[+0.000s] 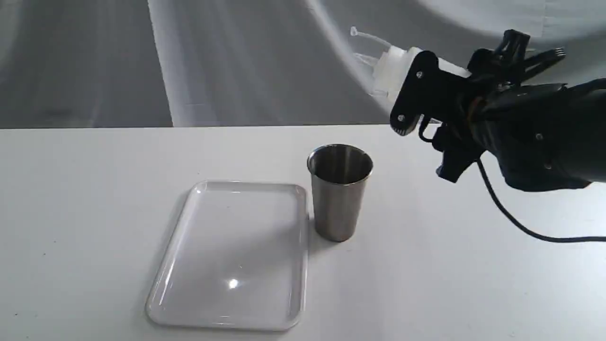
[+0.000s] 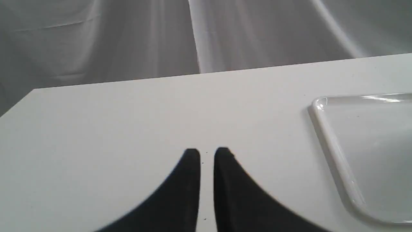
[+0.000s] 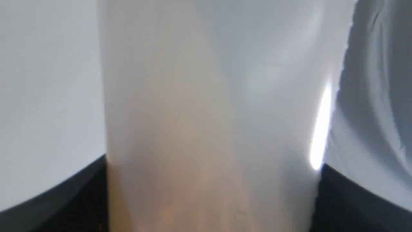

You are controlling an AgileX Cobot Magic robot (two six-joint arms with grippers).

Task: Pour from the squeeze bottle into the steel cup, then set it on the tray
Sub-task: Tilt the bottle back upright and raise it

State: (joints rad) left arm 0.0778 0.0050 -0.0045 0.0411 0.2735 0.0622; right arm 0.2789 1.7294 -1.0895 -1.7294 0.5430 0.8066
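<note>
The squeeze bottle [image 1: 395, 71] hangs in the air, high above the steel cup [image 1: 338, 194] and toward the right arm's side of it. The right gripper [image 1: 416, 80] holds the bottle, with its jaws spread wide and pressed against both sides of the body. The bottle's long axis lies near horizontal. The nozzle [image 1: 369, 37] points toward the cup's side and slightly upward, so the outlet sits higher than the base. In the exterior view the nozzle tip appears over the cup's mouth, but its offset in depth cannot be determined. The coming pour is judged to require lowering the nozzle end toward the cup. The cup stands upright on the table [image 1: 94, 213], just beside the far corner of the tray [image 1: 227, 246], which carries nothing. The left gripper [image 2: 207, 154] is on the tray's far side from the cup, well above the table. Its jaws are drawn nearly together and hold nothing. The right arm is therefore the working arm. A finger plate covers most of the bottle's body. The right wrist view shows the bottle's body as a whitish blur with a faint amber tint, and the cup's dark interior hides any contents.
</note>
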